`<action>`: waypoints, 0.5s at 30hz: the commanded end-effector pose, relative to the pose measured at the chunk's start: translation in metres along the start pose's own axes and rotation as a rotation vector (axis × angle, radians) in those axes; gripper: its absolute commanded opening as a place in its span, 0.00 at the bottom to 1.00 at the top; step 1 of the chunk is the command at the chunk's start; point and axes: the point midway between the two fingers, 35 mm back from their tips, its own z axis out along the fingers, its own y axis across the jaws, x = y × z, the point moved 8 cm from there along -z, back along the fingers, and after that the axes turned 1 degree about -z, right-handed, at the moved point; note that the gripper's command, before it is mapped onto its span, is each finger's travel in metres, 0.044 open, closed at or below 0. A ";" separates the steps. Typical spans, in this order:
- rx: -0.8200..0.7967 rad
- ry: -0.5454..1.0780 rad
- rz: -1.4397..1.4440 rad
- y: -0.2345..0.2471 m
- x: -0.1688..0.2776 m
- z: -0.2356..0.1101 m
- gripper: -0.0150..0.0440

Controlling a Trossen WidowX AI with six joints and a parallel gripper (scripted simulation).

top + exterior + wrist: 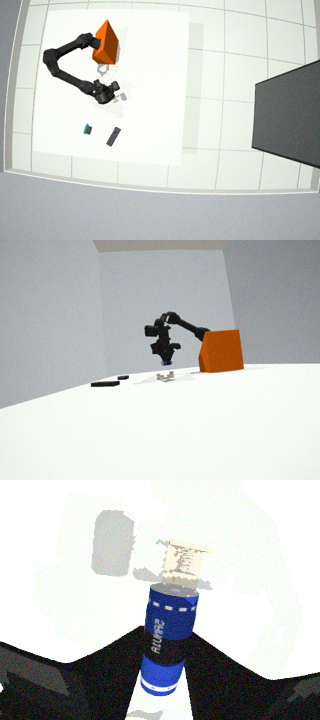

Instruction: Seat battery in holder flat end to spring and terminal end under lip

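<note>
The battery [163, 363] [170, 617], blue with a black band, lies lengthwise between the fingertips. My gripper [167, 361] [165, 635] is shut on it, and it hangs above the table. Its grey flat-looking end points to the top of the wrist view; the other end shows a white ring. The small cream holder [115, 99] [165, 377] [184, 560] stands on the table below the battery, with a clear gap in the exterior view. In the wrist view the battery covers the holder's near part. I cannot tell the spring from the lip.
A dark bar [113, 136] [105, 384] and a small green and black object [86, 129] [123, 377] lie on the white table [155, 77]. An orange block [105, 47] [223, 351] stands by the arm's base. A large dark panel [286, 113] is at the right.
</note>
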 end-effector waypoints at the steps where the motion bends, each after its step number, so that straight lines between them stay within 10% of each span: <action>1: 0.001 0.001 0.052 -0.013 -0.008 -0.003 0.40; 15: -0.013 0.171 0.056 -0.014 -0.017 0.025 0.40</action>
